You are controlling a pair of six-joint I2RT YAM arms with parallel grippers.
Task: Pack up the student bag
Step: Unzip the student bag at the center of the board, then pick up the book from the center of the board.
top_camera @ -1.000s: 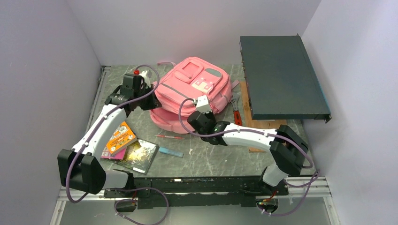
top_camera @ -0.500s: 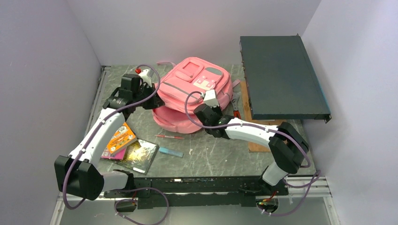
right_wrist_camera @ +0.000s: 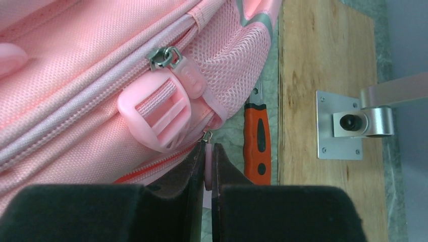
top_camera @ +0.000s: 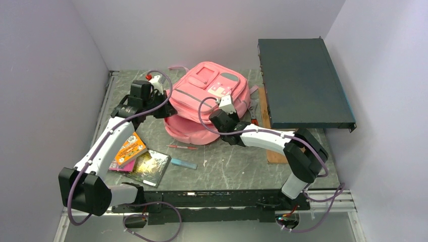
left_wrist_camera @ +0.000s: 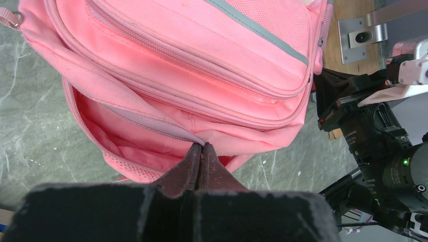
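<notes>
Student bag lies at the back middle of the table, with both claws closed at its edges.
Left claw: jaws fully together, tips touching the zip edge of the open main compartment on the left side of the bag; whether fabric is pinched between them cannot be told. The compartment gapes and shows pink lining. Right claw: jaws nearly together, gripping a thin pink zip pull on the right side of the bag, just below a pink strap buckle. An orange-handled tool lies on the table just beside that side, next to a wooden board. Books lie beside the left arm, well apart from the bag.
</notes>
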